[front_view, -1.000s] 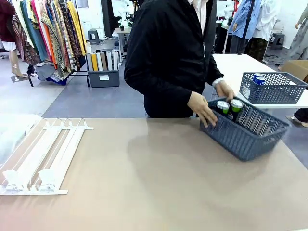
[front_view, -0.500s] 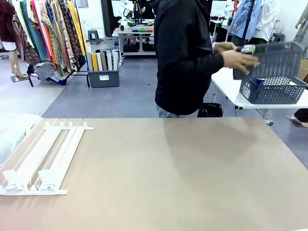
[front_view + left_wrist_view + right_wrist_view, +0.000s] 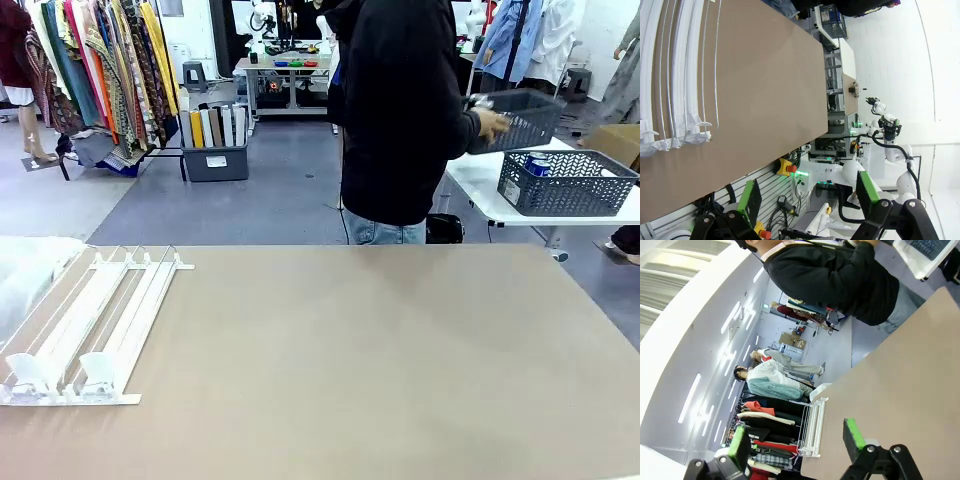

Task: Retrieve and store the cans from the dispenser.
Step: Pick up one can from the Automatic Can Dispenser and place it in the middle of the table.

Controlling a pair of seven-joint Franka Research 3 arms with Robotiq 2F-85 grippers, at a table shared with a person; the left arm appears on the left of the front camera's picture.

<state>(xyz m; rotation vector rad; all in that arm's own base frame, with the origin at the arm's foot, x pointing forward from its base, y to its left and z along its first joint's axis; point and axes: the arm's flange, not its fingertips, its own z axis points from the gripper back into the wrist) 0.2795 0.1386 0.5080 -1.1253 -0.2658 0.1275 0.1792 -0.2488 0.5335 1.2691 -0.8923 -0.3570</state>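
Note:
The white dispenser lies at the table's left, its rails bare and its clear stoppers at the near end. It also appears as the dispenser in the left wrist view and, far off, the dispenser in the right wrist view. Blue cans sit in a grey-blue basket on a white side table. My left gripper hangs open above the table. My right gripper is open too, holding nothing.
A person in a black top stands beyond the far edge, turned away, holding a second grey-blue basket over the side table. The tan tabletop stretches right of the dispenser. Clothes racks stand behind at the left.
The person lifted the basket holding dark cans off the table's far right, turned away and carried it toward the side table. Neither gripper has visibly moved.

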